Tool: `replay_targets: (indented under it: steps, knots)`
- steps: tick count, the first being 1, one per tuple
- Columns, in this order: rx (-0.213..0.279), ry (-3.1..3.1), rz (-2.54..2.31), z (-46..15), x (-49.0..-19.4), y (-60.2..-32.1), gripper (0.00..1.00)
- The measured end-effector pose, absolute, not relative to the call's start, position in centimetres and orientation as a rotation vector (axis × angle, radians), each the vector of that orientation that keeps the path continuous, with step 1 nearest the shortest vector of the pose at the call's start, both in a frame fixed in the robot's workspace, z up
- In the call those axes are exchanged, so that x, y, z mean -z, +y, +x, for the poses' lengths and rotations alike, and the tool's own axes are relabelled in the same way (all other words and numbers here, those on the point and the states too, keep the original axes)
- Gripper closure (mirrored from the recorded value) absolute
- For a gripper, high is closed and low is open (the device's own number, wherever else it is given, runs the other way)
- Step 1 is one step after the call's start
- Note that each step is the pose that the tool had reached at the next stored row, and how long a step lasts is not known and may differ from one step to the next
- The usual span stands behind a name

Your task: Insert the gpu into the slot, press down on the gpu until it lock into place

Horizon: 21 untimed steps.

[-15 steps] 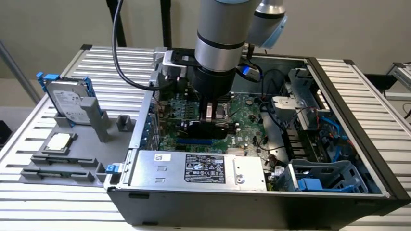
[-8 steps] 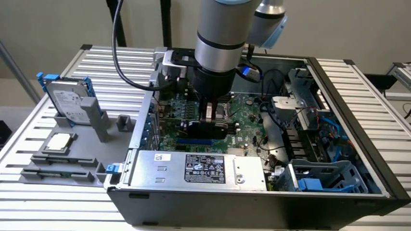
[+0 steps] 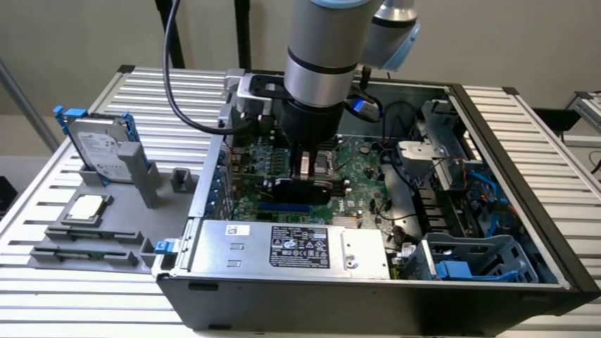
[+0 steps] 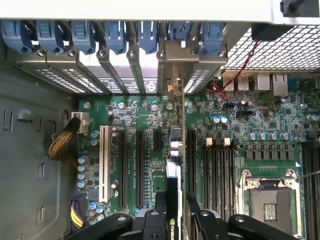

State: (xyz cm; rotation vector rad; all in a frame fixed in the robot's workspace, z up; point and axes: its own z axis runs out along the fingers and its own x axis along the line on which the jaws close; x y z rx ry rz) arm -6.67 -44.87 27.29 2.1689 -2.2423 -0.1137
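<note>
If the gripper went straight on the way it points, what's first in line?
The gpu, right under the gripper; below that, probably the blue slot. The depth between card and slot is unclear.

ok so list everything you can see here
gpu: 1, black, in the gripper above the board
slot: 1, blue, on the board just beneath the gpu
board: 1, green, inside the case
case: 1, black, on the table
power supply: 1, silver, in the case's near side
hard drive: 1, silver with blue rails, upright at exterior view's left
table: 1, silver slats, under the case
arm: 1, silver, over the case
gripper: 1, black, shut on the gpu
</note>
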Motion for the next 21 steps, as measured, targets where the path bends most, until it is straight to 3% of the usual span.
replay_targets:
  steps: [21]
  knots:
    - [0.114, -2.234, 2.174, -6.78, -26.56, -44.91, 0.74]
